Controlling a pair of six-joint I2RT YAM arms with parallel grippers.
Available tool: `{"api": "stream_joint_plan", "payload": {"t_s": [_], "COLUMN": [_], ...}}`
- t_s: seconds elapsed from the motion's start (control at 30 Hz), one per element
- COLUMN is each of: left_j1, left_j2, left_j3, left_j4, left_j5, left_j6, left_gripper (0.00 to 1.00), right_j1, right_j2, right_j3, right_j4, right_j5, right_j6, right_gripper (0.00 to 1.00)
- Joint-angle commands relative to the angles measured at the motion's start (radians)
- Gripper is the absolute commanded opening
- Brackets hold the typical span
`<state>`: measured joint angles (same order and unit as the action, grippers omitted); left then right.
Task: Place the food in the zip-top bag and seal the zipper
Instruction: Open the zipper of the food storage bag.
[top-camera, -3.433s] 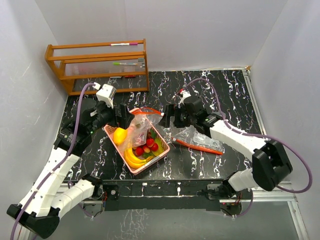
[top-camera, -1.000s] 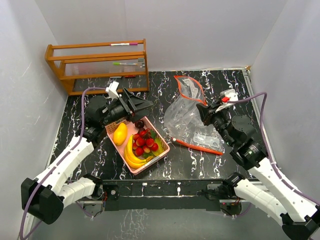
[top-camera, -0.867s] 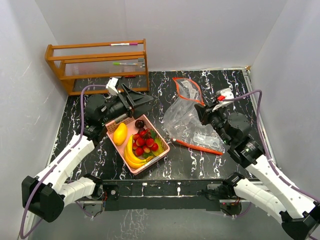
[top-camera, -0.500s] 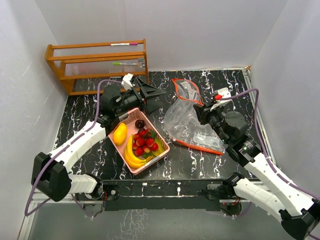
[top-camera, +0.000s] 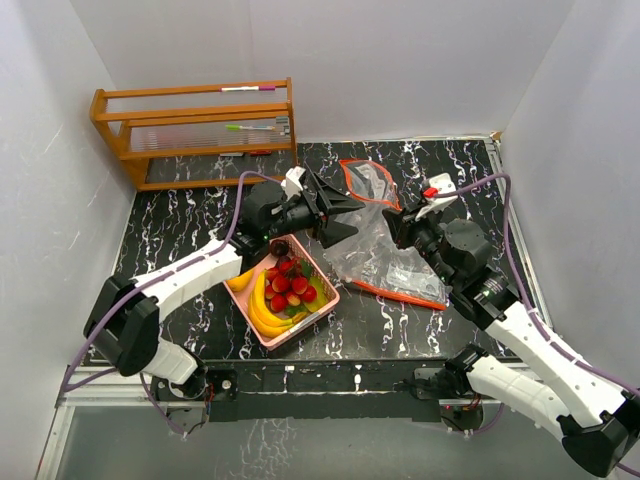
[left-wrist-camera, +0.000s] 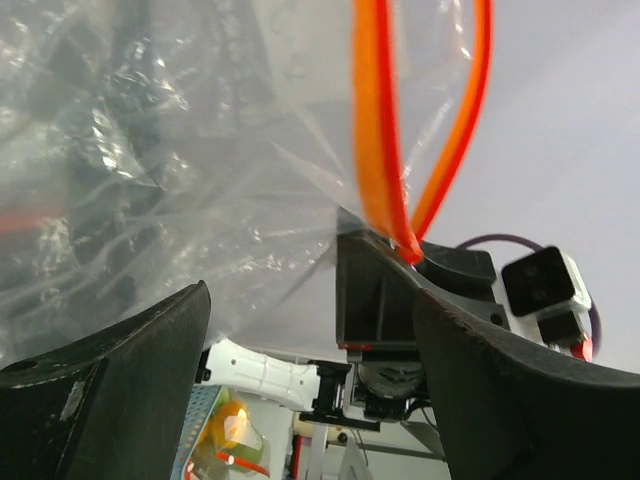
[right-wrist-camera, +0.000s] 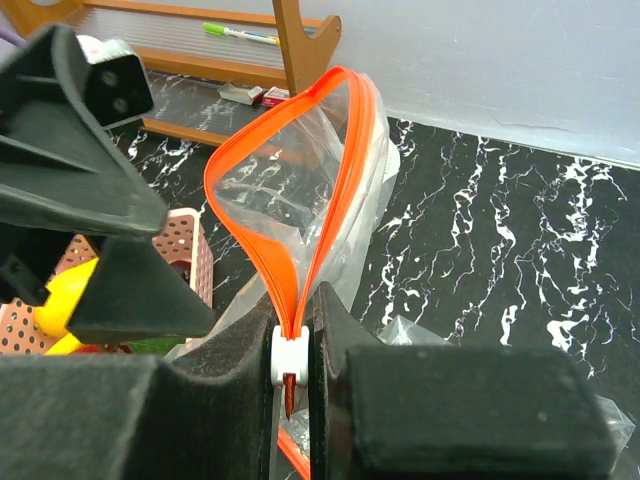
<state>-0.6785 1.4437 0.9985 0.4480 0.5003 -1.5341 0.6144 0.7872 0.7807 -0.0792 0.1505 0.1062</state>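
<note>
The clear zip-top bag (top-camera: 372, 238) with its orange zipper rim (top-camera: 362, 172) stands upright right of centre, its mouth parted in a loop (right-wrist-camera: 290, 150). My right gripper (top-camera: 393, 224) is shut on the zipper's end at the white slider (right-wrist-camera: 291, 362). The left gripper (top-camera: 354, 220) is open, its fingers (left-wrist-camera: 110, 375) close against the bag's left side with nothing between them. The food lies in the pink basket (top-camera: 318, 306): a banana bunch (top-camera: 262, 306), red strawberries (top-camera: 290, 284), green pieces (top-camera: 316, 292) and a yellow mango (top-camera: 240, 279) partly under the left arm.
A second flat bag with an orange strip (top-camera: 400, 291) lies on the black marbled table (top-camera: 200, 205) under the held one. A wooden rack (top-camera: 195, 130) with pens stands at the back left. White walls close in on three sides.
The left arm has swung right from above the basket, bringing its open gripper up to the bag. The right gripper, still shut on the zipper, has shifted slightly left with the bag.
</note>
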Motion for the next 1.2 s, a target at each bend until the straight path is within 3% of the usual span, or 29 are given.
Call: {"api": "stream_joint_plan", "payload": {"t_s": [0.0, 0.5, 0.73, 0.9, 0.97, 1.07, 1.17], "left_j1": [-0.009, -0.013, -0.018, -0.018, -0.018, -0.016, -0.006], "left_j2": [0.008, 0.084, 0.12, 0.125, 0.127, 0.141, 0.18], "left_j3": [-0.002, 0.068, 0.049, 0.052, 0.049, 0.071, 0.159], "left_j4": [0.094, 0.109, 0.167, 0.187, 0.203, 0.2, 0.06], "left_j5": [-0.039, -0.099, -0.097, -0.108, -0.112, -0.107, -0.048], "left_j6": [-0.059, -0.069, -0.092, -0.059, -0.038, 0.053, 0.232], "left_gripper": [0.8, 0.78, 0.36, 0.21, 0.0, 0.0, 0.0], "right_j1": [0.007, 0.014, 0.019, 0.018, 0.019, 0.019, 0.019], "right_j2": [-0.025, -0.032, -0.041, -0.051, -0.052, -0.056, -0.056], "right_j3": [0.058, 0.055, 0.054, 0.059, 0.064, 0.076, 0.113], "right_j4": [0.044, 0.017, 0.012, -0.008, -0.02, -0.045, -0.102], "right_j5": [-0.009, -0.032, -0.032, -0.037, -0.038, -0.051, -0.061], "right_j6": [-0.016, -0.021, -0.019, -0.019, -0.017, -0.015, -0.004], "right_gripper": [0.08, 0.08, 0.08, 0.08, 0.08, 0.13, 0.33]}}
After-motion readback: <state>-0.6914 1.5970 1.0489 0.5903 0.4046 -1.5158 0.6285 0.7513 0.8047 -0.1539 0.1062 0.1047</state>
